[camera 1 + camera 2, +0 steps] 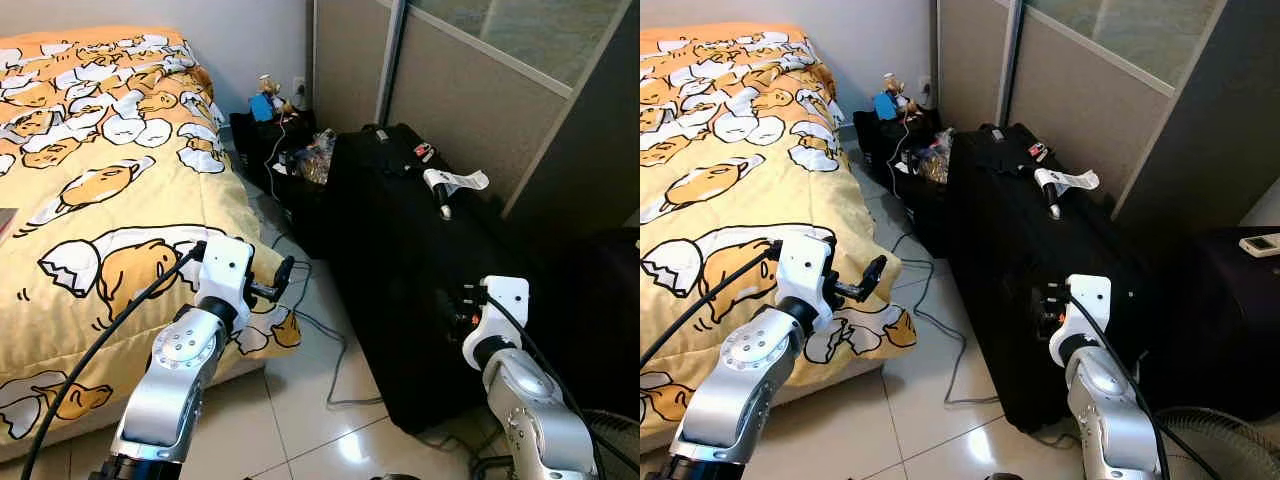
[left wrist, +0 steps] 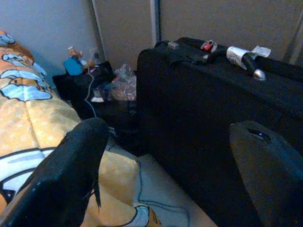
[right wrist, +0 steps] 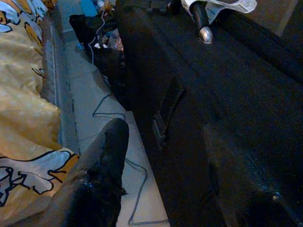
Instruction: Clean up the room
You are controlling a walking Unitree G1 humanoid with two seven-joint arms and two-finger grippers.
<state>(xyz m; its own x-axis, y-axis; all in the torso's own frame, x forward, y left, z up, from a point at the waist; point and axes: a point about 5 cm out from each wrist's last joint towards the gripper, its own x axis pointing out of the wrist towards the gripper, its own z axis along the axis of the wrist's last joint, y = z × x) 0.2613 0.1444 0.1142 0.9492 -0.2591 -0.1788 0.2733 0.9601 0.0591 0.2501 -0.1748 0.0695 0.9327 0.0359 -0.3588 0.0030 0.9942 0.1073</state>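
A large black suitcase (image 1: 400,250) lies on the tiled floor (image 1: 300,390) just beside the bed, whose yellow patterned blanket (image 1: 90,200) hangs over the edge, with a grey cable (image 1: 335,350) trailing across the tiles between them. The left gripper (image 1: 283,280) hovers over the blanket's corner, its fingers (image 2: 71,170) spread wide apart and holding nothing. The right gripper (image 3: 161,184) is raised next to the suitcase's side, its fingers likewise parted and empty.

I see 2 shiny silver arms. Each has a white box at the wrist, a round joint with little screws, a black cable alongside, and 2 long black fingers (image 2: 71,175).
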